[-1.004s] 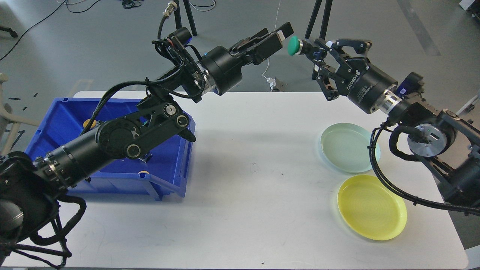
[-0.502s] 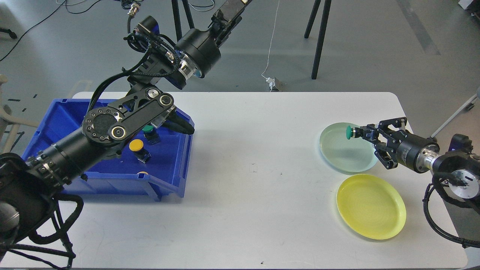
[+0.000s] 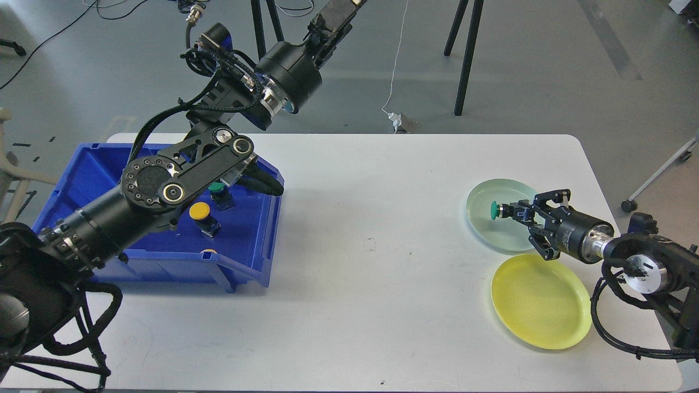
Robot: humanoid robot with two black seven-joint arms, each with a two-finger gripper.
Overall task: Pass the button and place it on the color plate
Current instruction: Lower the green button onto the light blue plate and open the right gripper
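Note:
A green button [image 3: 495,210] is held by my right gripper [image 3: 513,212], which is shut on it low over the pale green plate [image 3: 494,232] at the table's right. A yellow plate [image 3: 540,300] lies just in front of the green one. My left gripper [image 3: 338,13] is raised high beyond the table's far edge, partly cut off by the top of the view, and its fingers cannot be told apart. A yellow button [image 3: 200,211] and a green button [image 3: 218,189] lie in the blue bin [image 3: 246,256].
The blue bin stands at the table's left under my left arm. Tripod legs [image 3: 464,54] and cables stand on the floor beyond the table. A white plug [image 3: 398,121] lies near the far edge.
My right gripper has come down from high above the table to low over the pale green plate with the green button. My left arm pulled back and up to the left, then held still.

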